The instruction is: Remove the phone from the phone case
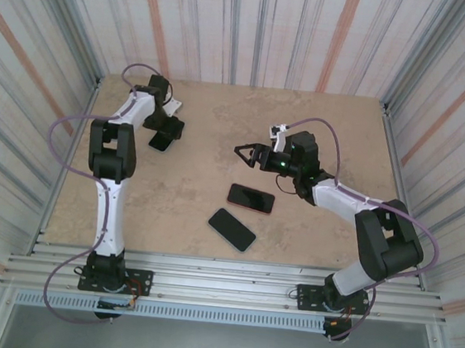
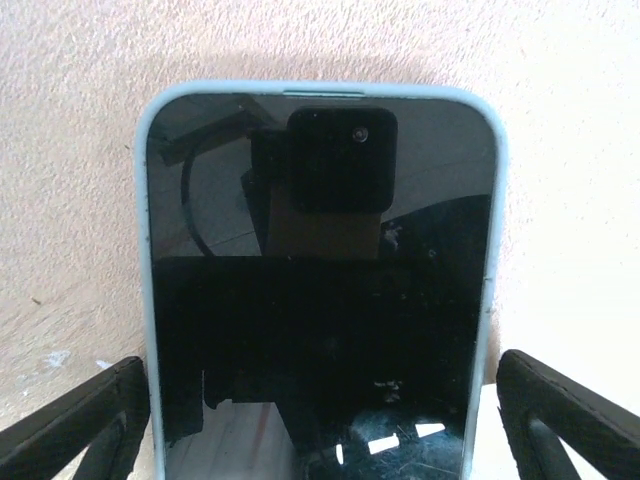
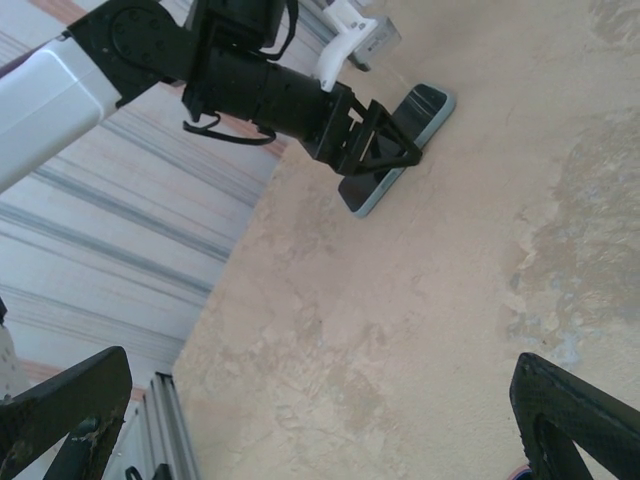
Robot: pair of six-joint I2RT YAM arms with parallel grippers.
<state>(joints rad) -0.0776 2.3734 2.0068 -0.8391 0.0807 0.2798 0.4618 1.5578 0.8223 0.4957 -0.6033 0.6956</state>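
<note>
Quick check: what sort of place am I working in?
Probably a lab test cell: striped walls box in a beige table, left arm and right arm bolted to an aluminium rail.

Bright even light; soft shadows; glossy phone screen (image 2: 320, 330) mirrors wrist camera; far tabletop washed out

Table (image 1: 187, 211), centre of the overhead view: a matt, finely rough, stone-like beige surface is shown. Phone (image 2: 320, 330): glossy black glass, in which reflections are carried. Case (image 2: 320, 88) around it: smooth, matt pale-blue plastic or rubber. Rails (image 1: 221, 282), lower edge: bare brushed metal.
</note>
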